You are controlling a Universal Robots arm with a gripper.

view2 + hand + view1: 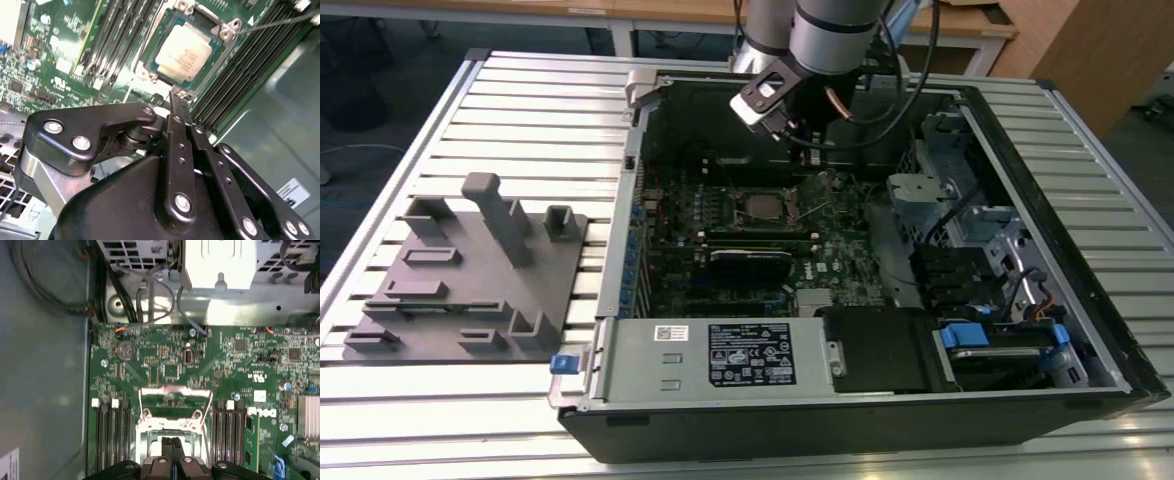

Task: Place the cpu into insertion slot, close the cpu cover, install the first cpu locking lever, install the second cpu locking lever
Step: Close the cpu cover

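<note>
- Since the cpu (187, 52) lies flat inside the insertion slot (215, 46), I think the first job is done.
- The cpu cover (175, 390) stands open across the slot from the gripper (178, 100). Green board shows through its window, so it is not closed yet.
- A thin lever (275, 21) sticks out free beside the slot and is not locked down.
- The gripper hangs above the board, over the far part of the computer case (616, 250). Its tip is lined up with the slot's edge. It does not seem to touch.
- Its jaws are pressed tight together and hold nothing. I think this makes one thin tip, good for small parts.
- The first wrist view shows the raised cover well. The second wrist view shows the chip's shiny top instead.
- The exterior view shows the whole case on the table (520, 120). A grey tray (467, 280) sits beside the case, on the exterior view's left.
</note>
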